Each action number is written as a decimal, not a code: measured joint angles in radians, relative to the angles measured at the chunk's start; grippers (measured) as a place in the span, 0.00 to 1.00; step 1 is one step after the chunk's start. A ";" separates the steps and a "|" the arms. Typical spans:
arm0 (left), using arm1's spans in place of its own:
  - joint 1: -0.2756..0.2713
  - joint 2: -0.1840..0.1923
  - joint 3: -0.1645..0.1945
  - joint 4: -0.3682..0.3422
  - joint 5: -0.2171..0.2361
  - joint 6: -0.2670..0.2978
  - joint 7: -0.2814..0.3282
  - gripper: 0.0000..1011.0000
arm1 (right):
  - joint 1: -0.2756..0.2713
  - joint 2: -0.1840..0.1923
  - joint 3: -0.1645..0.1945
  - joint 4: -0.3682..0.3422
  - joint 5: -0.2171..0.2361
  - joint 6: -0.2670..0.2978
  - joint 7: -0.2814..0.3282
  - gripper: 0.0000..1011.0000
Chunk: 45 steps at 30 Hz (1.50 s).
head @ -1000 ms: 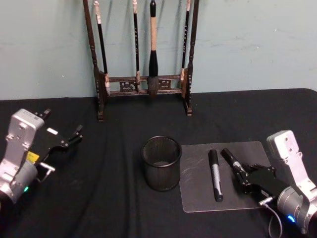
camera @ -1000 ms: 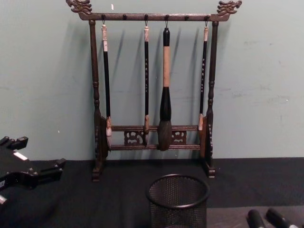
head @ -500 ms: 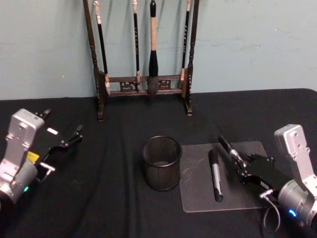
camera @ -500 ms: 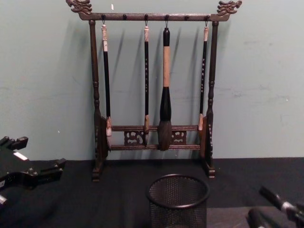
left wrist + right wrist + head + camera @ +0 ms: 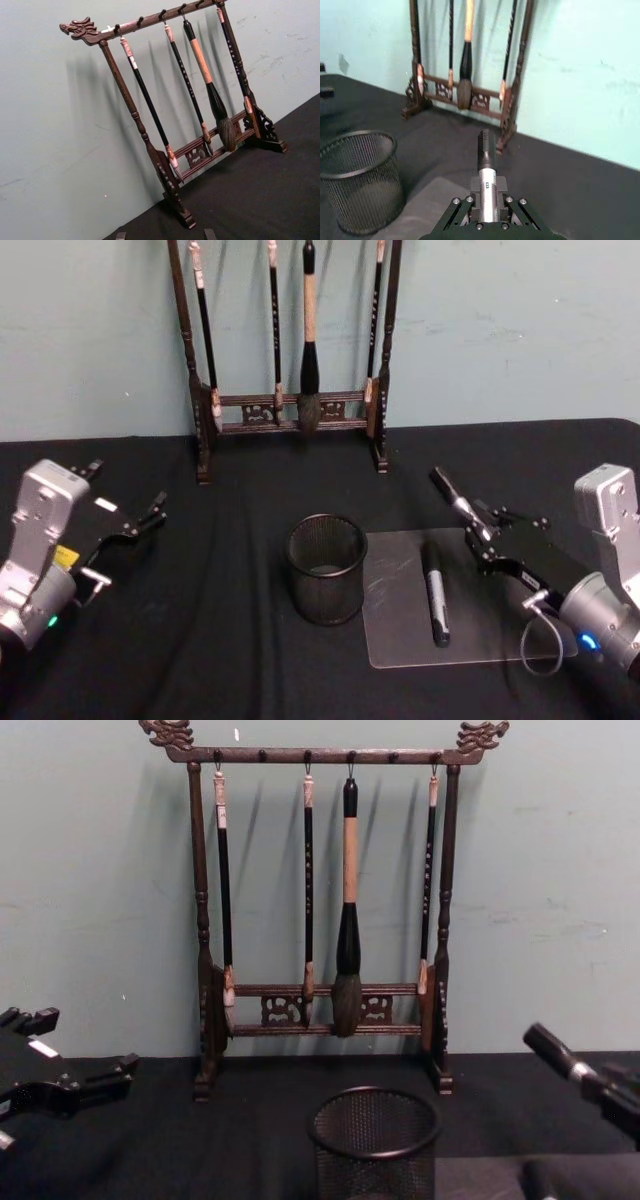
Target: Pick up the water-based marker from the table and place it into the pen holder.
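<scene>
Right end effector (image 5: 483, 537) clamped on the water-based marker (image 5: 453, 496), held tilted above the table (image 5: 230, 640), right of the pen holder (image 5: 325, 600). Its silver band (image 5: 487, 181) bears what looks like a "B". Left end effector (image 5: 125, 490) parked far left, fingers wide apart.

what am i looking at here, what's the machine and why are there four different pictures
It is a robot with two arms, each ending in a two-fingered hand. One picture looks down from its head and one looks forward from its chest. The other two come from cameras on its wrists. On the black table stand a mesh pen holder and, at the back, a wooden brush rack. A grey mat bears a loose marker. The right hand is shut on a second marker, held tilted in the air to the right of the holder. The left hand is open and idle at the left.
</scene>
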 joint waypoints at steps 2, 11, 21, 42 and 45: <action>0.000 0.000 0.000 0.000 0.000 0.000 0.000 1.00 | 0.009 0.001 -0.004 0.006 0.002 -0.015 0.008 0.19; 0.000 0.000 0.000 0.000 0.000 0.000 0.000 1.00 | 0.088 -0.009 -0.061 0.058 0.001 -0.095 0.055 0.19; 0.000 0.000 0.000 0.000 0.000 0.000 0.000 1.00 | 0.146 -0.030 -0.114 0.106 0.004 -0.137 0.093 0.19; 0.000 0.000 0.000 0.000 0.000 0.000 0.000 1.00 | 0.256 -0.098 -0.230 0.206 0.037 -0.205 0.161 0.19; 0.000 0.000 0.000 0.000 0.000 0.000 0.000 1.00 | 0.272 -0.106 -0.243 0.225 0.039 -0.207 0.166 0.19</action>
